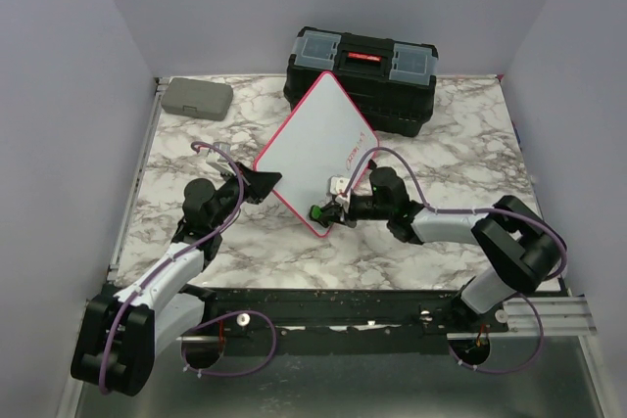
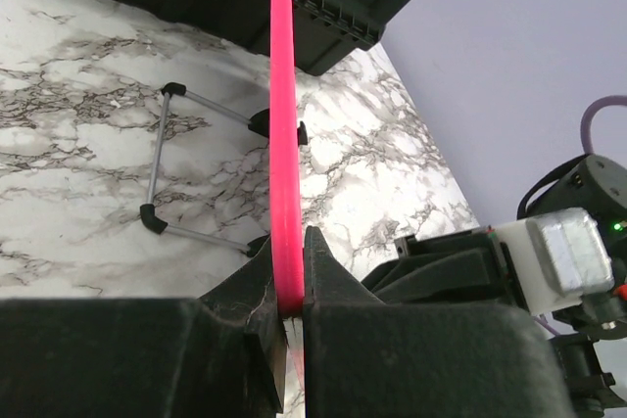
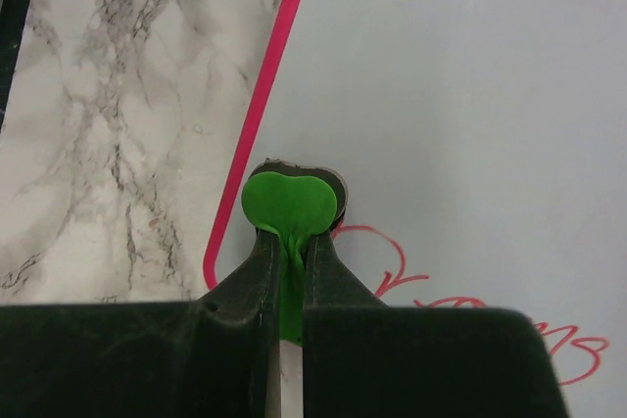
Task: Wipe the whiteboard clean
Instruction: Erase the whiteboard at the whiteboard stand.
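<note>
- If the right pincer [image 3: 290, 234] pushes too hard, the whiteboard [image 1: 312, 149] could slip or tip back, because it stands tilted on thin wire legs [image 2: 162, 159].
- The left pincer [image 2: 288, 247] is pinched tight on the pink frame [image 2: 283, 95]. It grips only the edge, so a hard push might twist the board out of it.
- The right pincer is squeezed on a green wiper [image 3: 289, 205]. It holds just a thin tab, so the wiper may turn or slip.
- The red writing [image 3: 392, 276] starts right beside the wiper, and more runs off to the right. A short wipe could miss some.
- The board stands on the marble surface [image 1: 470, 144], in front of the black toolbox [image 1: 362, 70], between both pincers. Its left edge sits inside the left pincer. Its face is at the tip of the right one, near the low corner.
</note>
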Controlling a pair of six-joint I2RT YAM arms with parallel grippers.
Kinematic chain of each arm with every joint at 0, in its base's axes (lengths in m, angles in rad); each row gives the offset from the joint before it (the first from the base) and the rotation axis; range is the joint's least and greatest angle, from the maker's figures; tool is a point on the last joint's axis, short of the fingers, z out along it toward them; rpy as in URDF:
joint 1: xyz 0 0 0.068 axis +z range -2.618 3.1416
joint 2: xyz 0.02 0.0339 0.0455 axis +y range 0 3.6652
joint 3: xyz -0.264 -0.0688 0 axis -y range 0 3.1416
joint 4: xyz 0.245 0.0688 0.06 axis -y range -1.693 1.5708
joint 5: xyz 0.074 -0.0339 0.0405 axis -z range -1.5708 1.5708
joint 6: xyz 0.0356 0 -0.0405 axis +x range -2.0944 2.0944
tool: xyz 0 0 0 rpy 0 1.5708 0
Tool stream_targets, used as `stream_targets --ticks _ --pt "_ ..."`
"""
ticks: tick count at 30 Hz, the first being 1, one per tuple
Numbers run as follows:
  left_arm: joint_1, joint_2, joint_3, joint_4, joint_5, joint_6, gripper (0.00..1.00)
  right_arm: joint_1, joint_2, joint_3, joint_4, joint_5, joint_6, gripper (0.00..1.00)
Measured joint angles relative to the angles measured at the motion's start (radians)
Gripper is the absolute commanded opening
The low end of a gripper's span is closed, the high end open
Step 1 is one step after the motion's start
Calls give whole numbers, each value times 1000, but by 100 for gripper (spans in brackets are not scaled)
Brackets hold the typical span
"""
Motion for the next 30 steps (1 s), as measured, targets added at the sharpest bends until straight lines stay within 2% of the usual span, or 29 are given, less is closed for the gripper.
stream_targets --ticks 8,11,13,16,22,30 --pt "-2 14 0 15 8 -8 0 2 -7 -38 -18 10 -1 1" --pt "-2 14 0 15 7 -8 13 2 -18 -35 -9 16 16 1" --pt "-2 13 0 13 7 -9 15 1 -31 -31 -3 19 31 1" --pt "-10 10 0 13 14 -14 24 -8 -53 -24 4 22 56 1" --pt "-26 8 -8 14 13 -23 36 -50 -69 -13 23 21 113 1" --pt "-122 5 -58 63 -61 -32 41 -115 -82 -12 29 14 181 1"
